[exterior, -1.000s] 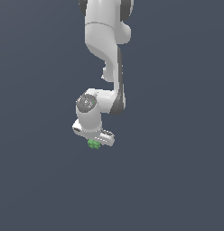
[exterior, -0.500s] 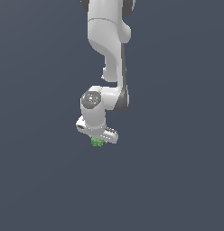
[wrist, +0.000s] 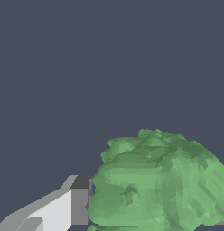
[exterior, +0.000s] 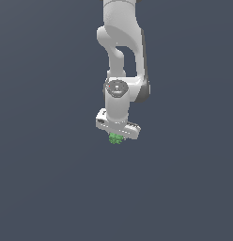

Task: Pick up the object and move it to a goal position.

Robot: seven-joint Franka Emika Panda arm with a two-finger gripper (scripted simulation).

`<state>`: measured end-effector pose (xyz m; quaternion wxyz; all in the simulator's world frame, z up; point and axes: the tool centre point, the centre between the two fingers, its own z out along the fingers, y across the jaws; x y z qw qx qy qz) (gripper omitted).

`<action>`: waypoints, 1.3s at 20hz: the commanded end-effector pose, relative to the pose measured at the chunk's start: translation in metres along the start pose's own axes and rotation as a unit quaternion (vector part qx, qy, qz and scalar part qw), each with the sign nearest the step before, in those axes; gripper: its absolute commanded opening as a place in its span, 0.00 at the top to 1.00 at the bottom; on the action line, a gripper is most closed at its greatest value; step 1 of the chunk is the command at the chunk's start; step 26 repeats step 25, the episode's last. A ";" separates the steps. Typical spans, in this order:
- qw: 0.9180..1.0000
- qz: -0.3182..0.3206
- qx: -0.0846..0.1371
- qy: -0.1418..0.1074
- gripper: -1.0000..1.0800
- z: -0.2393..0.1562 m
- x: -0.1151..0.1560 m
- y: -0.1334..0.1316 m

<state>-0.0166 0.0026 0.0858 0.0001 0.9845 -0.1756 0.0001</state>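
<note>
Since a second ago I have carried the object (exterior: 116, 139) toward the exterior view's right, and it has travelled with me. It is a small, lumpy, bright green thing tucked just under my gripper (exterior: 117, 136), clenched between the fingers (wrist: 71, 208) (one white finger presses its side in the wrist view). I judge I grip it firmly so it cannot slip in transit. Around us lies only plain dark grey ground (exterior: 48, 188), featureless, with no goal marker visible.
</note>
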 end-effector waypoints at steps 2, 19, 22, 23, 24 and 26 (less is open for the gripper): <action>1.000 -0.001 0.000 0.000 1.00 -0.019 -0.028 -0.029; 1.000 -0.001 0.000 0.000 1.00 -0.090 -0.128 -0.141; 1.000 0.000 0.000 0.000 1.00 -0.095 -0.134 -0.148; 1.000 0.000 0.000 0.000 1.00 -0.096 -0.134 -0.150; 1.000 0.000 0.000 0.000 1.00 -0.096 -0.135 -0.150; 1.000 0.000 0.000 0.000 1.00 -0.096 -0.135 -0.151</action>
